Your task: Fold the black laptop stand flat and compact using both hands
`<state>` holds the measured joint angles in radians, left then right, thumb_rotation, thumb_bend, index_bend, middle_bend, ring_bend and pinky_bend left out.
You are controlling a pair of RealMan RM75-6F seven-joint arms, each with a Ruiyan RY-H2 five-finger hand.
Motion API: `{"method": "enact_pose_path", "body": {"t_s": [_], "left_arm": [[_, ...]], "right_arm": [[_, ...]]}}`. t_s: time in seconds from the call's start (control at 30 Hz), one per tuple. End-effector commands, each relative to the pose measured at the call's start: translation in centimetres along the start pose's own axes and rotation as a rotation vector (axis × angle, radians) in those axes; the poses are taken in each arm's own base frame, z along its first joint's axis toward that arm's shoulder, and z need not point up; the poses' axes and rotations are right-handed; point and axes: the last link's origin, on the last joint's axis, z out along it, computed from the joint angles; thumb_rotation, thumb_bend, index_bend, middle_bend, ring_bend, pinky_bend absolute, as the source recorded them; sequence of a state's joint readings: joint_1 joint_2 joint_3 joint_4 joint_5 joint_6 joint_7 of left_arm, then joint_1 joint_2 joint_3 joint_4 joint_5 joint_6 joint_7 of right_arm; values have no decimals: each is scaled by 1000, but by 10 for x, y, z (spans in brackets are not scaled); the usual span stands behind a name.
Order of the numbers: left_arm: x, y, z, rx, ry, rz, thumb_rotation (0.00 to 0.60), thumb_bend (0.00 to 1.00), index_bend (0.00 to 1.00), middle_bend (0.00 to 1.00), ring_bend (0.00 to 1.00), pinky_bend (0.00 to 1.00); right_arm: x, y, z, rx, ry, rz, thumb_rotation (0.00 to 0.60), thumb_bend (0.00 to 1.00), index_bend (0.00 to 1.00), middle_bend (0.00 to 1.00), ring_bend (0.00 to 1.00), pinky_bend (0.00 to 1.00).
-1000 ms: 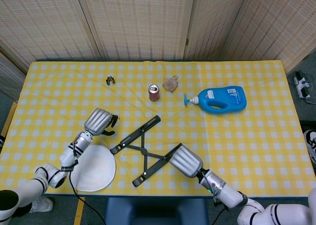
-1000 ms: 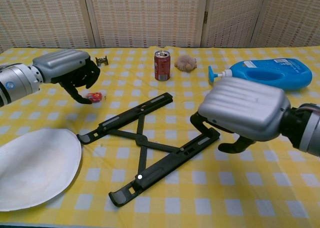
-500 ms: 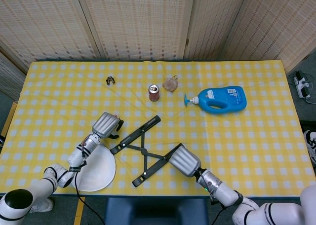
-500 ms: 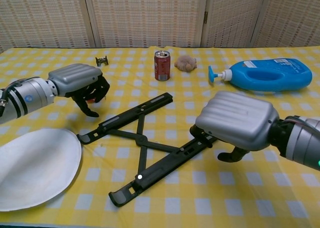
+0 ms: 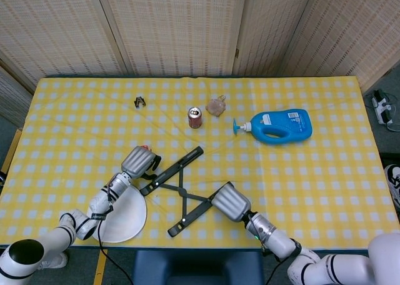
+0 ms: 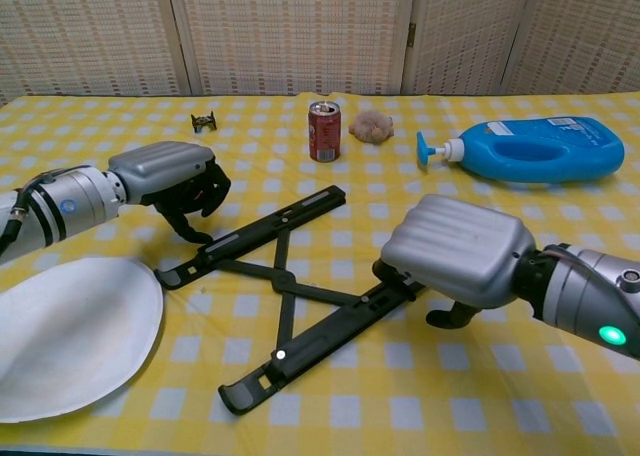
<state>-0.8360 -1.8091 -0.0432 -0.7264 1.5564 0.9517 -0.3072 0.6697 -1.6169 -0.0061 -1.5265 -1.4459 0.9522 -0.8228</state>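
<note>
The single black laptop stand (image 6: 290, 288), still spread open on the table (image 5: 325, 172), is now closed in on by the left hand (image 6: 175, 181), curled and holding nothing, and closed in on at its near bar by the right hand (image 6: 455, 251), beside one plate (image 6: 70, 331), one can (image 6: 323, 130) and one blue bottle (image 6: 535, 148)

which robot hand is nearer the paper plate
Left. The left robot hand hovers just past the plate's far edge, by the stand's left bar. The right robot hand is across the stand, well away from the plate.
</note>
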Motion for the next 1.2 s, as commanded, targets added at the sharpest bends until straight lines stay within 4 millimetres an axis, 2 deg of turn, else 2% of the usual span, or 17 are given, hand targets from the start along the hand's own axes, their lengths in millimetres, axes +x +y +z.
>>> {"method": "enact_pose_path", "body": {"t_s": [0.03,0.5,0.7,1.2], "left_arm": [[0,2,0,-7,1,-2,600,75,739,870,767,737],[1,4,0,-22,-4,-11,600,65,739,869,765,737],[9,2,5,-77,55,136,600,4,738,870,765,737],[6,5,12,-132,41,187,600,0,733,870,755,731]], "right_arm": [[-1,-2,4,-4,16,-3,600,266,600,807,796,772],[-6,-7,13,-11,24,-10,600,266,600,807,796,772],[-6,-7,15,-13,28,-6,600,266,600,807,796,772],[-8,-8,22,-24,39,-19,600,266,600,807,796,772]]}}
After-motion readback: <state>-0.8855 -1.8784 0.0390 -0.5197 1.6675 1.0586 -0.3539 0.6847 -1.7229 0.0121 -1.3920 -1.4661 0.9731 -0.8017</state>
